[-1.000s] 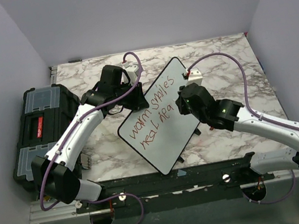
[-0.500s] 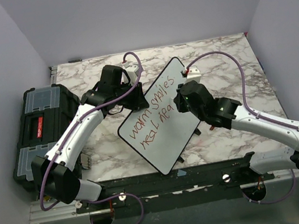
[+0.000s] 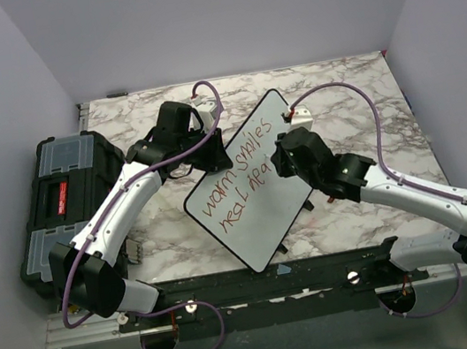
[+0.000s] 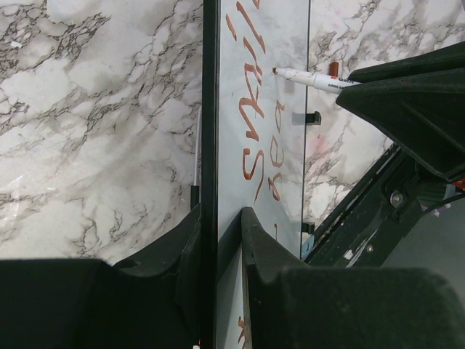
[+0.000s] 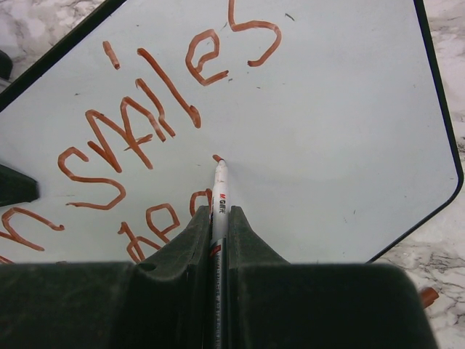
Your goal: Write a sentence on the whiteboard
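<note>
The whiteboard [image 3: 264, 223] lies near the middle of the marble table [image 3: 345, 93]. It is turned diagonally, so one rounded corner points at the near edge and the opposite one at the far edge.

The left gripper [image 4: 218, 212] is closed narrowly on the board's thin black rim, on the side facing the far left corner, with one finger [image 4: 190, 243] on each face of the edge.

The right gripper [image 5: 219, 212] comes in from the right edge and is clamped around a white marker [image 5: 219, 190]. The marker's barrel runs out between the two fingers, and its tip touches the white surface.

The sentence [image 5: 145, 123] is in red. The tip rests just below the "l" and "e" of "smiles", at a short fresh stroke at the end of the second line.

From above, the two lines read roughly "warm smiles" over "heal hea". The last letters sit just left of the right gripper, and the marker cannot be made out in that view.

The right wrist view cuts off the first word at its left border, and the fingers cover the bottom of "hea". The left wrist view sees the board at a steep angle, so the letters there are squeezed and hard to read.

A black toolbox [image 3: 63, 203] with clear lid compartments sits on the table at its left edge, well apart from the board.
</note>
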Action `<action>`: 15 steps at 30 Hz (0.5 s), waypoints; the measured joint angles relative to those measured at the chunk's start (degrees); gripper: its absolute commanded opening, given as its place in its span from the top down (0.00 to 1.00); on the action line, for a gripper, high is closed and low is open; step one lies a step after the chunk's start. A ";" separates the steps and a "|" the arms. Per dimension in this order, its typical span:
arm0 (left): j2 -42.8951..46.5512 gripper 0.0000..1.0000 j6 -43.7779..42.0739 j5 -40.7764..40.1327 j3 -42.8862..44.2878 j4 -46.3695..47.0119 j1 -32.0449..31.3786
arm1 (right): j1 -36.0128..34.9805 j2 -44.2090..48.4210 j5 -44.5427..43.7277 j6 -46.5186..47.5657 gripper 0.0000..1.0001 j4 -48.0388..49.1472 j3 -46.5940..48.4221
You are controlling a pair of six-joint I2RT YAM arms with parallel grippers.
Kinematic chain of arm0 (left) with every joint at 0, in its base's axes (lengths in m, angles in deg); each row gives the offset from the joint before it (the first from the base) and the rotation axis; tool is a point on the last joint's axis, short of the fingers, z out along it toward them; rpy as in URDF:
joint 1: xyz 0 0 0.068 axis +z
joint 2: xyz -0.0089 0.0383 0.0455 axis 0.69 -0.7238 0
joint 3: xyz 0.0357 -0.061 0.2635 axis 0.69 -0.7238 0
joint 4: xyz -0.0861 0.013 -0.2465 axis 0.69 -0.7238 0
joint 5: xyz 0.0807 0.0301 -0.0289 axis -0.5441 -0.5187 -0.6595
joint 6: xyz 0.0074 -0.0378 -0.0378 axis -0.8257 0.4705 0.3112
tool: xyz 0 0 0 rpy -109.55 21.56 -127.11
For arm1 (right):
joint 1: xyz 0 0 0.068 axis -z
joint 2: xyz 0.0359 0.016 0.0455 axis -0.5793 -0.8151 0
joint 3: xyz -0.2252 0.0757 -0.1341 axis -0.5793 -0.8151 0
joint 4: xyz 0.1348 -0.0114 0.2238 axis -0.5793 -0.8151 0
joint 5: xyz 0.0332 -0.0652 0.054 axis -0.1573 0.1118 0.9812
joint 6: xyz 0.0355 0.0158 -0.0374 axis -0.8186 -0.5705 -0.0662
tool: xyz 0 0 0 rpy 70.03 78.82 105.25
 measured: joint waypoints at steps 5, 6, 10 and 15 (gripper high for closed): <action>0.00 1.00 0.00 0.00 0.00 0.00 0.00 | 0.00 1.11 0.02 -0.09 0.99 0.33 -1.86; 0.00 1.00 0.00 0.00 0.02 0.00 0.00 | 0.00 1.33 0.02 -0.15 0.99 0.33 -2.25; 0.00 1.00 0.00 0.00 0.02 0.00 0.00 | 0.00 2.25 0.04 -0.68 0.99 0.26 -3.69; 0.00 1.00 0.00 0.00 0.00 0.00 0.00 | 0.00 3.54 0.44 -1.36 0.99 0.13 -5.57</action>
